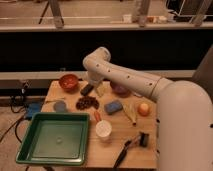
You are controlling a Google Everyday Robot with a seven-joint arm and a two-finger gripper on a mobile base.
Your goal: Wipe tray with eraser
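The green tray (30, 150) lies at the table's front left with nothing in it. The eraser (87, 90), a small dark oblong block, lies at the back of the table, right of a red bowl. My gripper (93, 82) hangs down from the white arm (130, 77) and sits open just right of the eraser. I cannot tell whether it touches the eraser.
Around the eraser are a red bowl (68, 81), a dark grape cluster (87, 103), a blue sponge block (113, 107), a purple item (121, 90), an orange (144, 109), a white cup (103, 129), a grey disc (60, 106) and a black long-handled brush (131, 147).
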